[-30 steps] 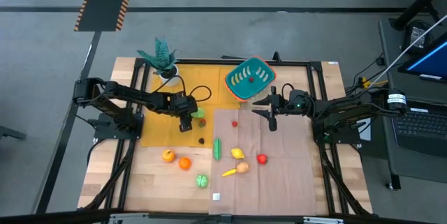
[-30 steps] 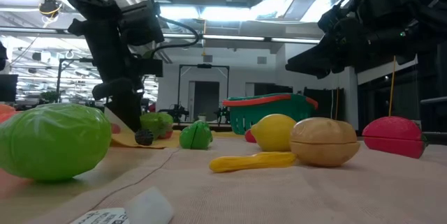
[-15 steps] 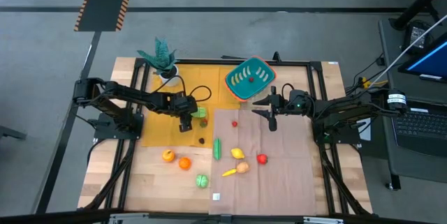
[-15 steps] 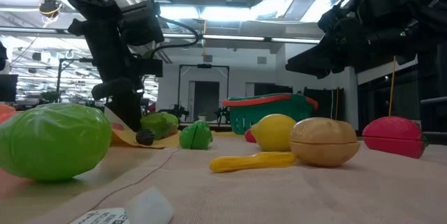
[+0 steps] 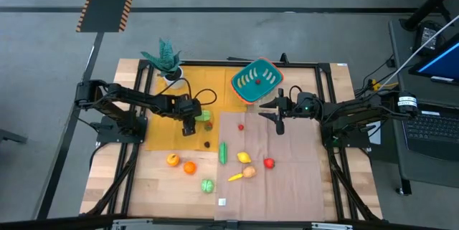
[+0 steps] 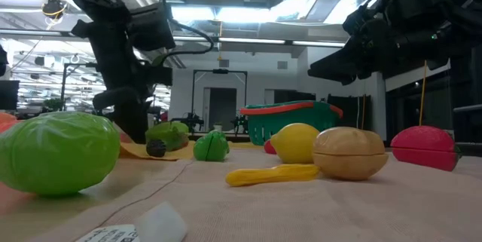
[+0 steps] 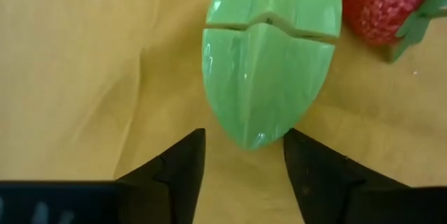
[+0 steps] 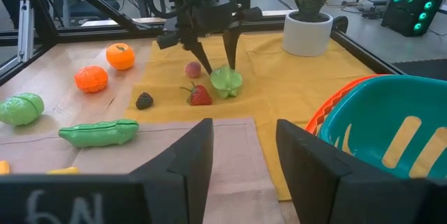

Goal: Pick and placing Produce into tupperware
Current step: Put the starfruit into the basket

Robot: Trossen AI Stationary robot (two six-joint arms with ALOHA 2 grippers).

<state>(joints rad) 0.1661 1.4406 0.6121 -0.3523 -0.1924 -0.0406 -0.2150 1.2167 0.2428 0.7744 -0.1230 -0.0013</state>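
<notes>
While the right gripper (image 5: 278,124) hangs idle just beside the tupperware (image 5: 256,81), fingers parted and holding nothing, the left gripper (image 5: 190,125) is down on the yellow cloth (image 5: 215,104) at a pale green vegetable (image 7: 269,53). Left wrist view: the two dark fingers (image 7: 171,175) stand apart, the vegetable's pointed end just between their tips, no clear contact; released, not grasping. A strawberry (image 7: 380,8) lies right beside the vegetable. Right wrist view shows the same: left gripper (image 8: 213,55) over the green piece (image 8: 226,81), strawberry (image 8: 200,95) next to it, a dark berry (image 8: 144,100) near, a small pink piece (image 8: 193,69) behind. Tupperware sits tilted at the far edge of the table (image 5: 154,187), one small red item inside. Remaining produce spread on the near side: cucumber (image 5: 223,152), lemon (image 5: 244,157), red piece (image 5: 269,163), two oranges (image 5: 181,163), green round piece (image 5: 207,185). Potted plant (image 5: 166,59) at the far left corner.
</notes>
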